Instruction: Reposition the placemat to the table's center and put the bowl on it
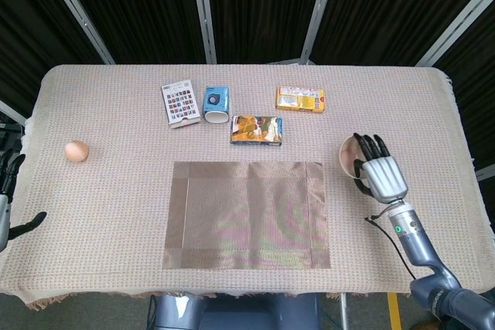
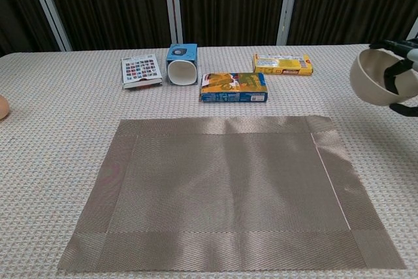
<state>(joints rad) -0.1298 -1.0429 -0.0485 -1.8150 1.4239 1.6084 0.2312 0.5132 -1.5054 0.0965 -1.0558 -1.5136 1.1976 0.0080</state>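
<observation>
A brown woven placemat (image 1: 247, 214) (image 2: 227, 191) lies flat at the table's middle, near the front edge. My right hand (image 1: 379, 173) (image 2: 403, 86) holds the cream bowl (image 1: 349, 158) (image 2: 369, 76) lifted off the cloth, tilted on its side, just right of the placemat's far right corner. Its fingers reach over the bowl's rim. My left hand (image 1: 8, 202) shows only partly at the far left edge in the head view, off the table, holding nothing I can see.
An egg (image 1: 76, 151) lies at the left. Along the back stand a stamp-patterned card box (image 1: 179, 103), a blue and white cup on its side (image 1: 216, 104), an orange-blue carton (image 1: 256, 130) and a yellow box (image 1: 301, 99).
</observation>
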